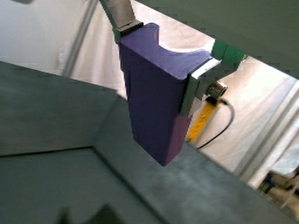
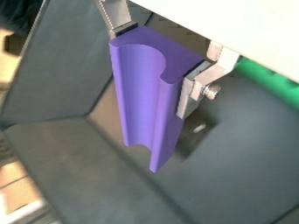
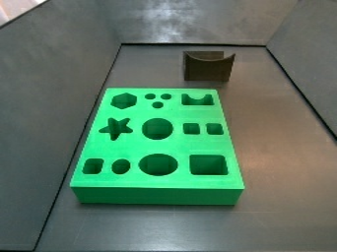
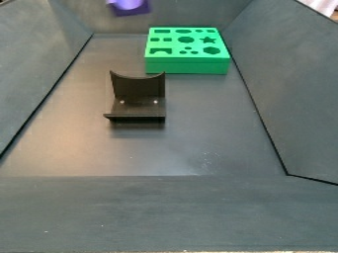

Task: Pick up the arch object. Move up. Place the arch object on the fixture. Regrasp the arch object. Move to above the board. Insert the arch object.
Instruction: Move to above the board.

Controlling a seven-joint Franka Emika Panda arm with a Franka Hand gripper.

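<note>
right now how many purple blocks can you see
1: the matte purple channelled block, clamped in the hand, raised off the dark floor; no other shows.

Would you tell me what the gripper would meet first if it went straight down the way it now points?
Probably bare dark floor. The gripper, high up, holds the arch object, whose lower end leads. Whether the board lies beneath is unclear.

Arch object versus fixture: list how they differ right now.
The arch object is purple and slender; the fixture is dark and squat. The arch object hangs off the floor, clamped in the gripper; the fixture stands free on the floor beside the board. Both have a curved hollow.
</note>
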